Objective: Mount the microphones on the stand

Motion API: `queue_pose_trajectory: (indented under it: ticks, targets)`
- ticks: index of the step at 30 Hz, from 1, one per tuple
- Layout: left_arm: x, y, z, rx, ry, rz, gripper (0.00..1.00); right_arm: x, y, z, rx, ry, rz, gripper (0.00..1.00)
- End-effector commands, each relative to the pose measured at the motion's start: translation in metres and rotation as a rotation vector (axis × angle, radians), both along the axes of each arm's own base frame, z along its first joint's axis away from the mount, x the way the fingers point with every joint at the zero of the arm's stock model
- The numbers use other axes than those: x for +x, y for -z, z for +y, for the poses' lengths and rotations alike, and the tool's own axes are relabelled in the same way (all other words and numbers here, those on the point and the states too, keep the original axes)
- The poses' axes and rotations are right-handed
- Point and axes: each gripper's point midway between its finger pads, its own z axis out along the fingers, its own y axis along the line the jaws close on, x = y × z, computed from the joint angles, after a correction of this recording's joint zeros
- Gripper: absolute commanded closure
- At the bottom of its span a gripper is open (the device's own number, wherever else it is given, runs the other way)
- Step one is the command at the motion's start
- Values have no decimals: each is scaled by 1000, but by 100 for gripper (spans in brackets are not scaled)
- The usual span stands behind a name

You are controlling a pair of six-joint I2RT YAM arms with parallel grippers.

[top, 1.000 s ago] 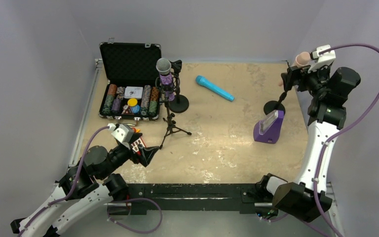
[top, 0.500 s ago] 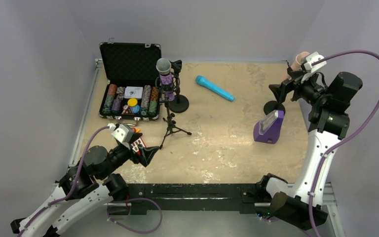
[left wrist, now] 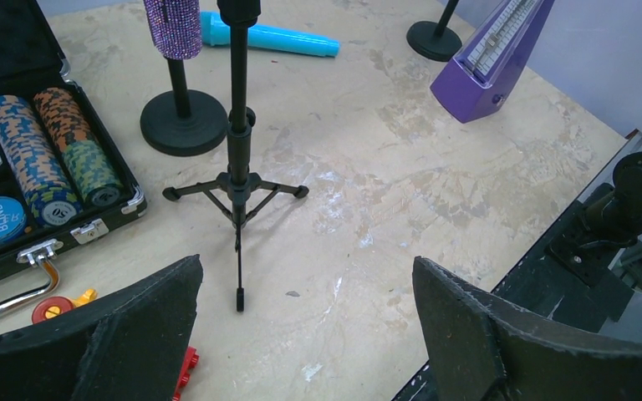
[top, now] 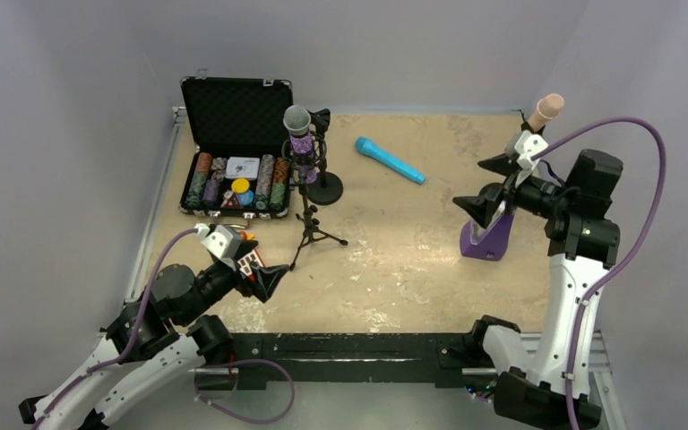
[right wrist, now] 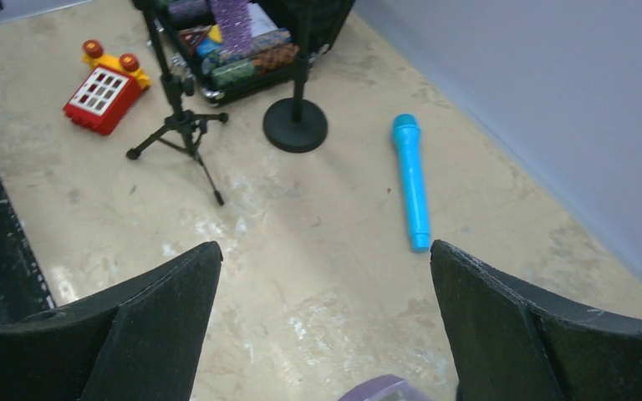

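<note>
- At the near edge of the table, the left gripper [top: 269,279] is held well up with its jaws spread and nothing between them. A red toy block [top: 249,262] lies below it.
- A little further in, a tripod stand [left wrist: 238,180] stands upright on its three legs.
- On the right, the right gripper [right wrist: 326,246] hovers above a purple metronome [top: 488,237]. Its jaws are wide apart and empty, and it faces the middle of the table.
- Beyond it, the blue microphone [right wrist: 410,180] lies flat on the table, apart from every stand. I judge this to be the one to fetch now.
- To do that well, the right arm should clear the metronome first. It should then come down with the jaws across the barrel near mid-length, so the microphone lifts level. The round barrel may roll, so both fingers should meet it together.
- The purple microphone [top: 302,143] is already up, next to a round-based stand [top: 325,188] and an open chip case [top: 233,107]. I cannot tell which of the two stands clips it.
- Farthest off, in the right corner, the pink microphone [top: 548,107] points upward, probably on a stand that the arm hides.
</note>
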Motion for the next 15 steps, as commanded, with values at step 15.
queue_pose_trajectory:
  ticks: [15]
  targets:
    - [6, -19, -2, -64, -29, -14, 1, -50, 108, 56, 17, -332, 143, 1]
